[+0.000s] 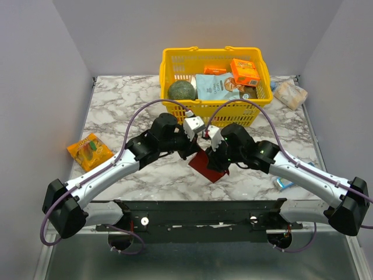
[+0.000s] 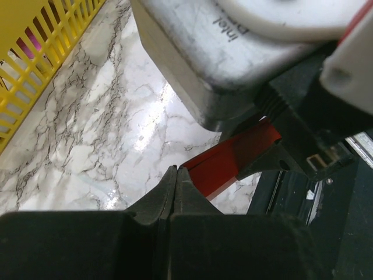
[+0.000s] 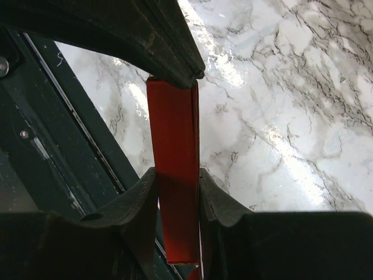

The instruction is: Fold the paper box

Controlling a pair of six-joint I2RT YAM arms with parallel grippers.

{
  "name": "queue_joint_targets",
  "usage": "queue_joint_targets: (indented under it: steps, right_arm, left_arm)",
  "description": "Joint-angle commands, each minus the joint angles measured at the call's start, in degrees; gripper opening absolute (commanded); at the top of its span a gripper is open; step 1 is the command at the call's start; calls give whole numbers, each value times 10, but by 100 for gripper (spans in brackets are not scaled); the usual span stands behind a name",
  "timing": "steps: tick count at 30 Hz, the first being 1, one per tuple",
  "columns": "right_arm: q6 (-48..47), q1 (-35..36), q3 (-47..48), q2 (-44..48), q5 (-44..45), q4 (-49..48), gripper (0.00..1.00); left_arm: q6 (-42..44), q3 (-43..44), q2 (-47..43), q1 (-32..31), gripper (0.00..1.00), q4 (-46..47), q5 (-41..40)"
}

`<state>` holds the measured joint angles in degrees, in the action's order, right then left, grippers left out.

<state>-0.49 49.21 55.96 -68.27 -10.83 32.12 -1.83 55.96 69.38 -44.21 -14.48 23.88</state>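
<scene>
The red paper box (image 1: 207, 165) hangs opened out well above the marble, between the two arms near the table's front edge. My right gripper (image 3: 178, 175) is shut on it: the red strip (image 3: 173, 146) runs up between both pads. My left gripper (image 2: 176, 169) is shut, pads pressed together with nothing visible between them. Its tips meet the corner of the box (image 2: 233, 157), and from the right wrist they show as a dark wedge over the box's far end. From above, the left gripper (image 1: 195, 153) and right gripper (image 1: 217, 162) nearly touch.
A yellow basket (image 1: 169, 55) full of groceries stands at the back centre. An orange snack packet (image 1: 89, 150) lies at the left, a pale packet (image 1: 289, 93) at the back right, and a small blue item (image 1: 284, 184) beside the right arm. The black base plate (image 1: 198, 213) borders the near edge.
</scene>
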Motion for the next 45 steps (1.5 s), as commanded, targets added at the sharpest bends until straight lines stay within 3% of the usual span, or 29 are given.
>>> queue_joint_targets:
  steps: [1, 8, 12, 26, 35, 45]
  right_arm:
    - [-3, 3, 3, -5, 48, -9, 25]
    - [3, 4, -1, -5, 92, -9, 24]
    - [3, 4, -2, -6, 122, -9, 24]
    - [30, 4, -2, -8, 97, -12, 24]
    - [30, 5, -41, -12, 126, -66, 24]
    - [-16, 40, -91, -82, 247, -239, 22]
  left_arm:
    - [-22, 18, 11, -20, 0, -28, -39]
    - [-104, 18, 22, -34, 0, -29, -97]
    - [-159, -23, 13, -42, 0, 19, -111]
    - [-252, -151, -27, -69, 0, 181, -204]
    - [-265, -241, -36, -71, 0, 284, -223]
    - [-199, -327, -39, -71, 0, 408, -284]
